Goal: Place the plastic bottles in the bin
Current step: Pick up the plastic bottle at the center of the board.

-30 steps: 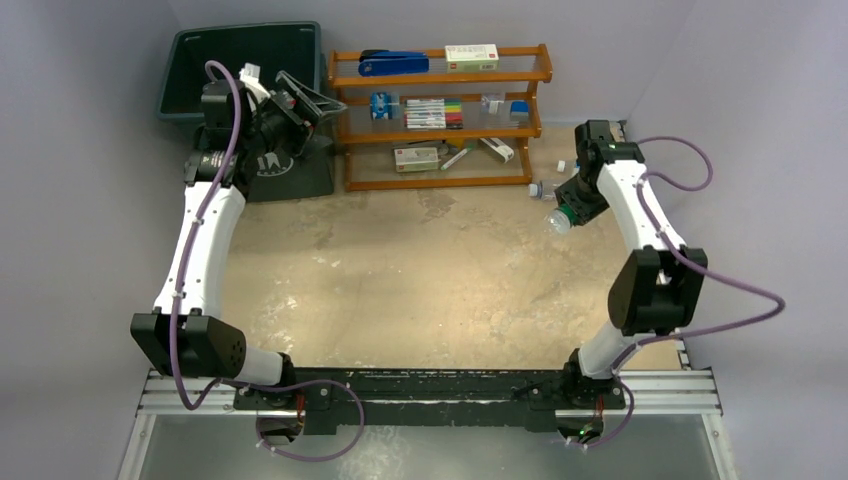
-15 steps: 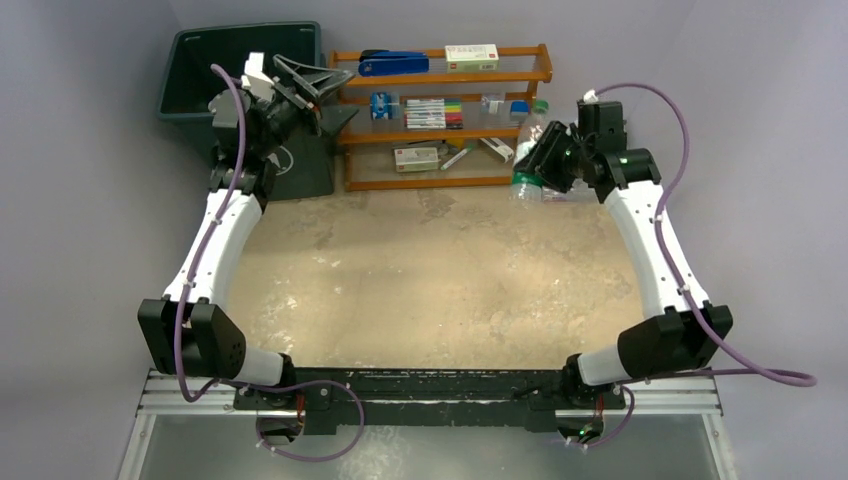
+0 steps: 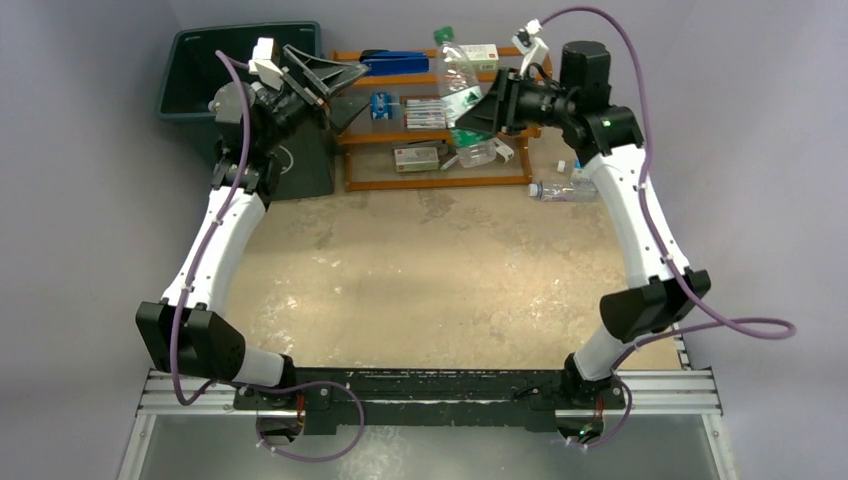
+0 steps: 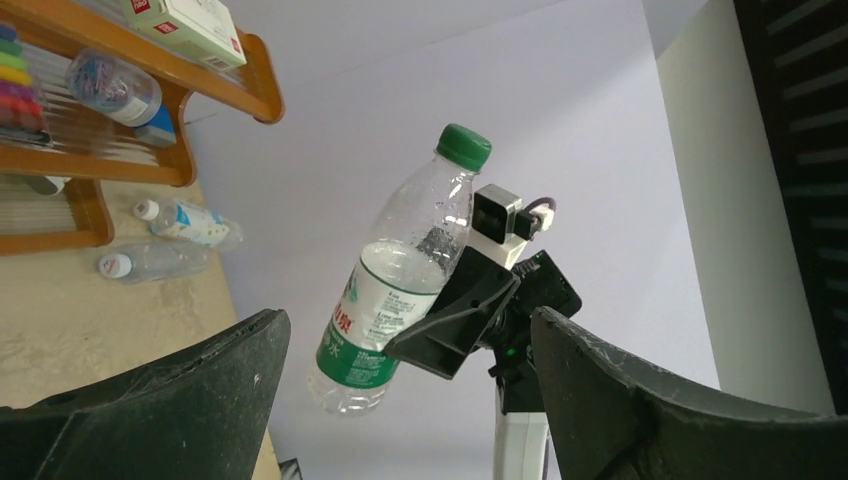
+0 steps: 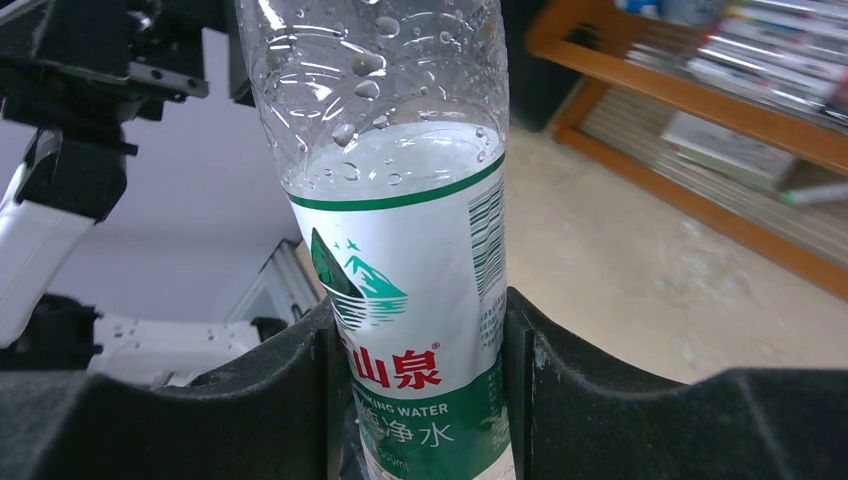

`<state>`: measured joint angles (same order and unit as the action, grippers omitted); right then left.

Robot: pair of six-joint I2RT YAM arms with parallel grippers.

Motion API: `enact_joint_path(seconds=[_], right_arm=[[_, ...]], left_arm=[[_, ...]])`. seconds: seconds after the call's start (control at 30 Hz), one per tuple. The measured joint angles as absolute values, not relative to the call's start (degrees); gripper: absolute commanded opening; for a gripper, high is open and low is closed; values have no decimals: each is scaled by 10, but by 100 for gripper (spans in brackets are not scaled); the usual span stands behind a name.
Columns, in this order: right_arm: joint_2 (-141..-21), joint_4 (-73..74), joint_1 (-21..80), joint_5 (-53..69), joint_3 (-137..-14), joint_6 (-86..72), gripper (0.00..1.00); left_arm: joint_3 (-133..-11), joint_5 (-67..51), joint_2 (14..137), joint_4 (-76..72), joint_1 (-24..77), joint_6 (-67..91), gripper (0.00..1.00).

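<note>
My right gripper (image 3: 468,105) is shut on a clear plastic bottle (image 3: 458,80) with a green cap and a green-and-white label. It holds the bottle high in front of the wooden rack, cap up and a little tilted. In the right wrist view the bottle (image 5: 410,250) sits between the two fingers of that gripper (image 5: 418,310). My left gripper (image 3: 360,88) is open and empty beside the dark green bin (image 3: 245,30), pointing right at the bottle (image 4: 400,290). Another clear bottle (image 3: 560,190) lies on the floor right of the rack. Two bottles (image 4: 185,220) show there in the left wrist view.
The orange-brown wooden rack (image 3: 440,130) with markers, small boxes and a blue stapler stands against the back wall, right of the bin. Grey walls close in on the left, back and right. The sandy floor (image 3: 420,270) spreads between the arms.
My right arm has lifted the bottle from low at the right, up and to the left, to in front of the rack. My left gripper has risen and turned to the right.
</note>
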<state>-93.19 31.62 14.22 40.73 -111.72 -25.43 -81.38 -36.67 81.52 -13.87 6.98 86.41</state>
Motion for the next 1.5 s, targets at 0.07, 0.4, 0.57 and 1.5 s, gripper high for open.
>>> enact_joint_path(seconds=[0.07, 0.4, 0.57, 1.5], right_arm=[[-957, 318, 157, 432, -1145, -246, 42], [-1009, 344, 222, 474, -1212, -239, 41], [-1009, 347, 244, 464, -1213, -240, 41], [-1004, 363, 316, 430, -1180, -249, 51]], left_arm=[[-833, -364, 815, -98, 77, 832, 90], [-922, -321, 818, 147, 128, 640, 90], [-951, -289, 820, 230, 156, 575, 90], [-1030, -178, 854, 321, 229, 492, 49]])
